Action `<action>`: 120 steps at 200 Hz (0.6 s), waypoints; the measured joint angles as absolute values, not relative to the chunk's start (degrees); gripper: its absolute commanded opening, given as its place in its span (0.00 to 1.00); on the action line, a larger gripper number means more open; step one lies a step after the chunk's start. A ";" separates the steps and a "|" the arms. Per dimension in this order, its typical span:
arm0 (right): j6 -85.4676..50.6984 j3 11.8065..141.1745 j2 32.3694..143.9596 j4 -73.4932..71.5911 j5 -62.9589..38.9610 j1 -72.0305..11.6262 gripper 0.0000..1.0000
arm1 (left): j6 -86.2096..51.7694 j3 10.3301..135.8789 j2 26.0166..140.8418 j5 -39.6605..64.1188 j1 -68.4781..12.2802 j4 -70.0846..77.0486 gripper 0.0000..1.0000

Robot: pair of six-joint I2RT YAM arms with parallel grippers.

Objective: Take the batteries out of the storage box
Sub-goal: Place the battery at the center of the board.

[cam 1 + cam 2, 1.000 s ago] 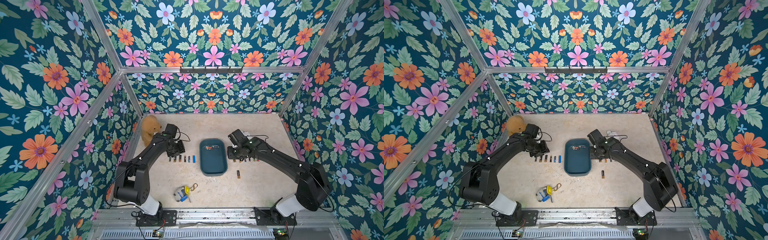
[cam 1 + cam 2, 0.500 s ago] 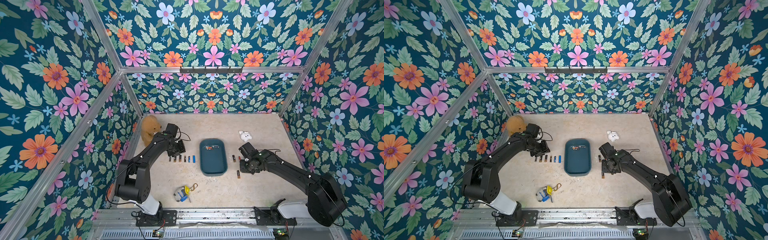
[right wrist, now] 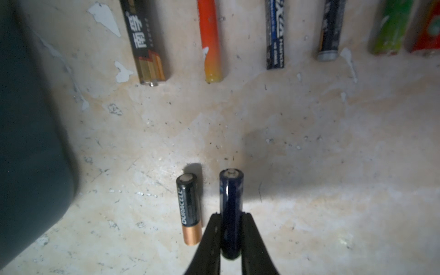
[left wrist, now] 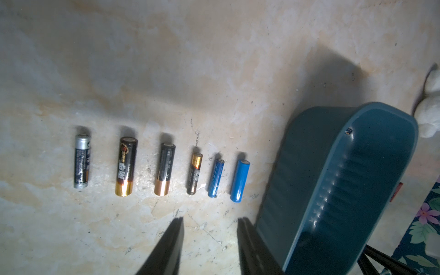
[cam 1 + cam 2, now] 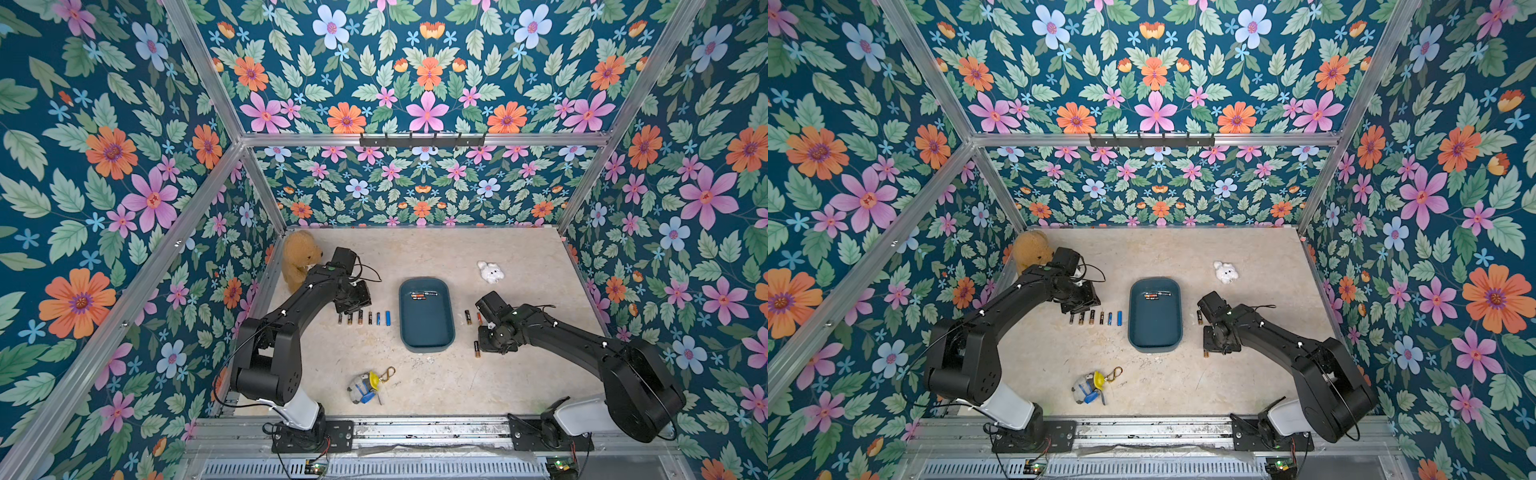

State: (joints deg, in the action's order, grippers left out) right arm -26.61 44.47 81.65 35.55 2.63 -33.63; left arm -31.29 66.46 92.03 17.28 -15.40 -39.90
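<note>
Right jaws, navy battery (image 3: 231, 209), now beside Duracell (image 3: 189, 209)

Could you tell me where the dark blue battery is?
In the right wrist view, the dark blue battery is clamped in the right gripper, beside the Duracell battery on the table, right of the storage box.

I see the beige tabletop (image 5: 415, 249) carrying the storage box (image 5: 426, 347) mid-surface, batteries (image 5: 365, 318) lined up either side of it, teddy bear (image 5: 299, 257) at far-left corner, white plush (image 5: 490, 272) toward far-right corner, keychain toy (image 5: 365, 387) near front edge.
</note>
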 measured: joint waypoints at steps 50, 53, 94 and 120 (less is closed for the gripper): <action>-25.80 44.47 83.40 34.94 1.45 -33.63 0.13 | -31.29 66.35 92.03 17.28 -15.44 -39.90 0.43; -25.80 44.47 83.42 34.94 1.48 -33.63 0.13 | -31.29 66.35 92.03 17.28 -15.44 -39.90 0.43; -25.80 44.29 84.09 34.98 1.45 -33.63 0.13 | -31.29 66.26 92.09 17.28 -15.44 -39.90 0.43; -25.85 44.27 84.53 35.05 1.43 -33.63 0.13 | -31.31 66.24 92.09 17.28 -15.44 -39.90 0.43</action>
State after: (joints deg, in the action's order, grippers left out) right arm -25.85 44.27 84.53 35.05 1.43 -33.63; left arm -31.31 66.24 92.09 17.28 -15.44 -39.90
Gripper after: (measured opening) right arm 0.183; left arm 0.434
